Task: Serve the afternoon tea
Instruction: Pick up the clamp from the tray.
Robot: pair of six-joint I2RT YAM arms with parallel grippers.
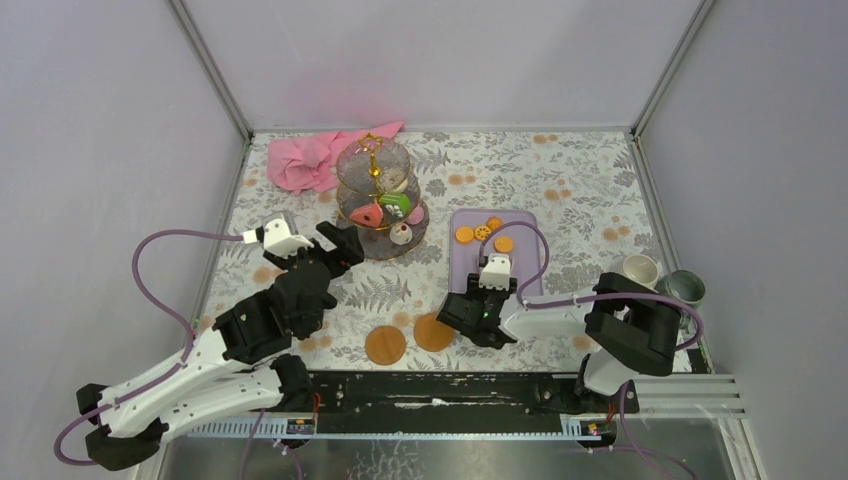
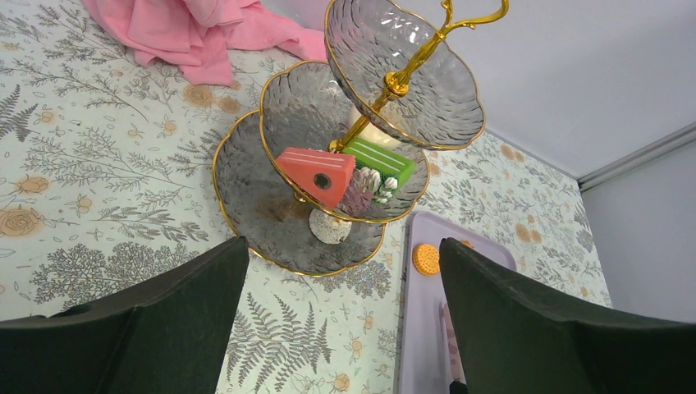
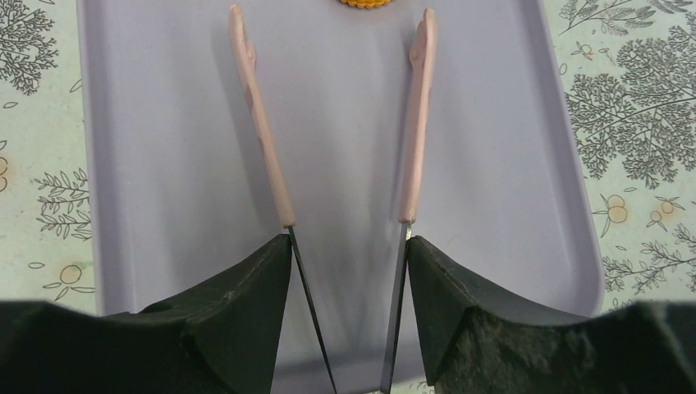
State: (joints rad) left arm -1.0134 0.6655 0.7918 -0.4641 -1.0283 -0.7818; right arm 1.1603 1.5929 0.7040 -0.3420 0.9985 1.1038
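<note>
While the right jaws stood about half open, their 2 black fingers (image 3: 238,312) pressed on the outer sides of the pink tongs (image 3: 414,123) and held them. The tongs' 2 arms ran between the fingers toward 12 o'clock over the lilac tray (image 3: 148,164). 1 orange biscuit (image 3: 365,3) peeked in at the tray's 12 o'clock edge, just past the tong tips.

The left jaws gaped wide with nothing between them, above the leaf-patterned table (image 2: 82,205). At their 12 o'clock stood the 3-tier glass stand (image 2: 279,205) with its gold stem. Its middle tier carried a red wedge cake (image 2: 316,174), a green cake (image 2: 379,160) and a pale piece behind the green one. A cupcake (image 2: 330,227) sat on the bottom tier, and the top tier looked bare.

Seen from the top camera, the stand sat at 10 o'clock from the tray. The pink cloth (image 1: 310,160) lay crumpled beyond the stand, at its 10 o'clock. At 4 o'clock from the tray, near the table's edge, the cream mug (image 1: 640,269) and grey-green mug (image 1: 686,287) stood just beside each other. 2 flat orange discs (image 1: 385,345) lay at 8 o'clock from the tray.
</note>
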